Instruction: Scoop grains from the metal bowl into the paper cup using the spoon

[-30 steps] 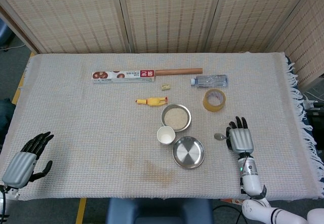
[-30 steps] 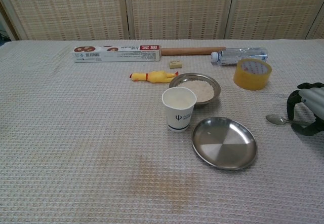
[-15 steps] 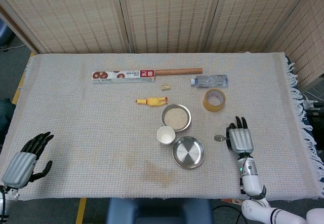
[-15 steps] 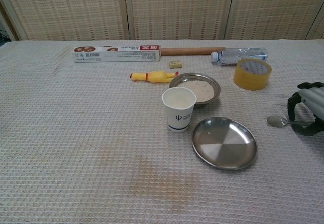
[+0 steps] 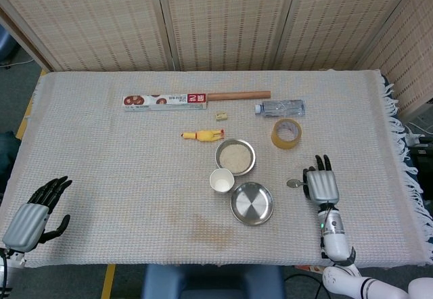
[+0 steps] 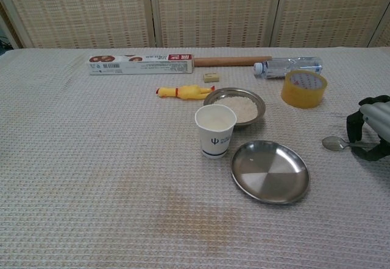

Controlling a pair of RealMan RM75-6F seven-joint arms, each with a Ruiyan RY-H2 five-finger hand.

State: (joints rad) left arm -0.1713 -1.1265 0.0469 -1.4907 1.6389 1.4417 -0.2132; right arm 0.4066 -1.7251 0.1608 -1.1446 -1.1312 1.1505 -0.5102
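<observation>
The metal bowl holding pale grains sits mid-table. Just in front of it stands the white paper cup, upright. The metal spoon lies at the right, its bowl pointing left and its handle running under my right hand. In the chest view that hand's fingers arch over the handle with the thumb below, pinching it. My left hand hovers over the near left corner with fingers spread, holding nothing; the chest view does not show it.
An empty metal plate lies between cup and spoon. A tape roll, water bottle, rolling pin, long box, small block and yellow rubber chicken lie further back.
The right hand has stayed in place, closing on the spoon handle, and the spoon's bowl has nudged a little with it. The left hand stays put.
</observation>
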